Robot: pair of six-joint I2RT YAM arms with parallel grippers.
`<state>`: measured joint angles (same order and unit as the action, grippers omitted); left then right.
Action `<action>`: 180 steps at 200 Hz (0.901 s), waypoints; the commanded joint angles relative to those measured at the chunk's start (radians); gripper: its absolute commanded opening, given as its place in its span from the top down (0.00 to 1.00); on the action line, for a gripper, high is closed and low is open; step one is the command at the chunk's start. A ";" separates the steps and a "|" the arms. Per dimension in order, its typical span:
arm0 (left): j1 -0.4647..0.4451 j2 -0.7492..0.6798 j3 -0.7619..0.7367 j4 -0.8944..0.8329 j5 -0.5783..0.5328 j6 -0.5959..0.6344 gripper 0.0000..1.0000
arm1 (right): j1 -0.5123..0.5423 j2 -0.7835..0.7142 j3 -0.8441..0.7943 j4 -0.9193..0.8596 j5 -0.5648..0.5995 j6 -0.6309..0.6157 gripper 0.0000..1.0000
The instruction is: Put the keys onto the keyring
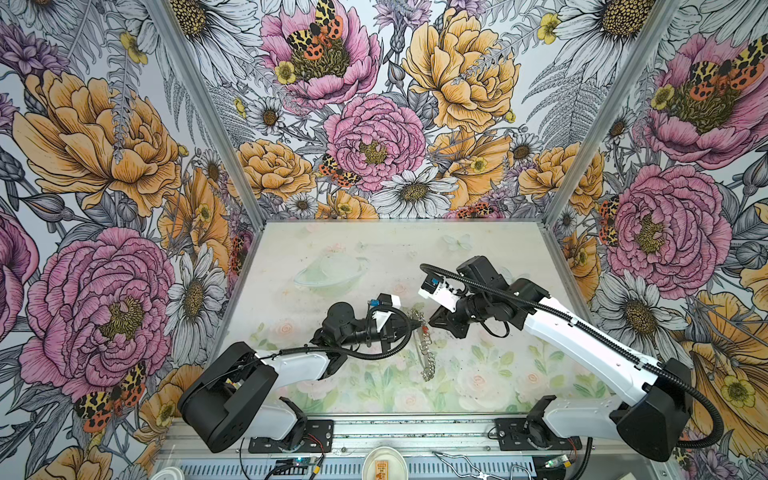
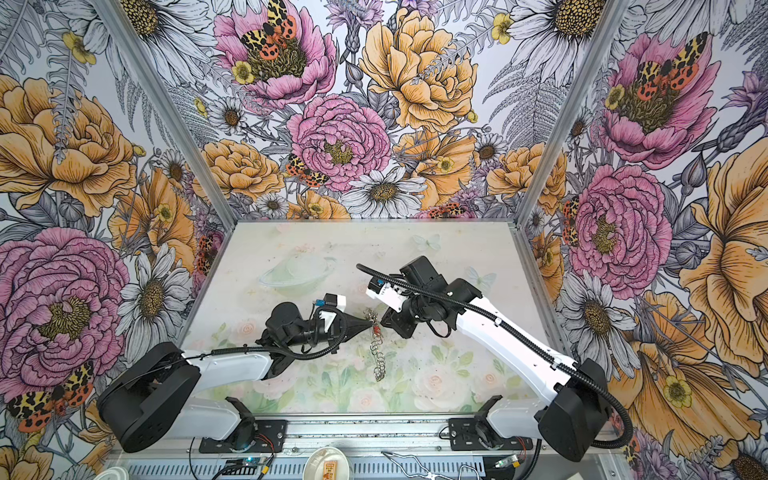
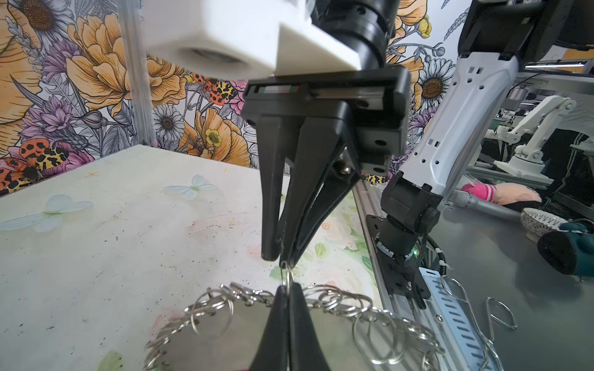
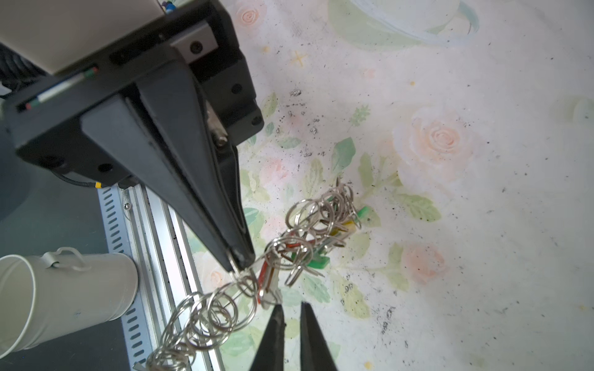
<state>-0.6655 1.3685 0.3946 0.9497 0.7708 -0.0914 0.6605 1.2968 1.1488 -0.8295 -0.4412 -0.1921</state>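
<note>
At the middle of the worktop (image 1: 332, 257), my left end effector (image 1: 414, 326) is pinching the keyring (image 3: 225, 340) by one split ring (image 4: 236, 271); my right end effector (image 4: 291, 305), slightly spread and empty, is hovering just beside the red key (image 4: 264, 278).

The keyring (image 1: 426, 357) sits between left claw (image 1: 412, 327) and right claw (image 1: 431, 322).

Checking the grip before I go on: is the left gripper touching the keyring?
Touching. The left wrist view shows the left gripper shut on a split ring at the edge of the keyring.
</note>
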 commanded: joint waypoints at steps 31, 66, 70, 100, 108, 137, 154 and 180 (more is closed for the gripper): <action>0.001 -0.010 0.003 0.076 -0.009 -0.016 1.00 | 0.002 -0.003 -0.007 0.066 -0.037 0.036 0.85; 0.004 -0.005 0.004 0.078 -0.022 -0.015 1.00 | 0.005 -0.020 -0.018 0.063 0.006 0.039 0.83; 0.004 -0.005 0.003 0.078 -0.025 -0.013 1.00 | 0.005 -0.025 -0.020 0.063 0.024 0.040 0.82; 0.013 -0.009 -0.002 0.072 -0.046 -0.008 1.00 | -0.001 -0.069 -0.030 0.061 0.097 0.044 0.77; 0.014 -0.011 -0.002 0.071 -0.046 -0.008 1.00 | -0.001 -0.078 -0.032 0.061 0.094 0.042 0.75; 0.015 -0.016 0.000 0.064 -0.046 -0.005 1.00 | 0.005 -0.083 -0.030 0.063 0.058 0.040 0.75; 0.014 -0.017 0.000 0.065 -0.044 -0.007 1.00 | 0.015 -0.079 -0.029 0.064 0.044 0.034 0.74; 0.012 -0.016 0.000 0.070 -0.035 -0.009 1.00 | 0.027 -0.058 -0.019 0.067 0.042 0.038 0.74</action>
<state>-0.6567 1.3685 0.3946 0.9688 0.7403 -0.0982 0.6735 1.2270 1.1206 -0.7788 -0.3870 -0.1547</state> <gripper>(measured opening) 0.049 0.261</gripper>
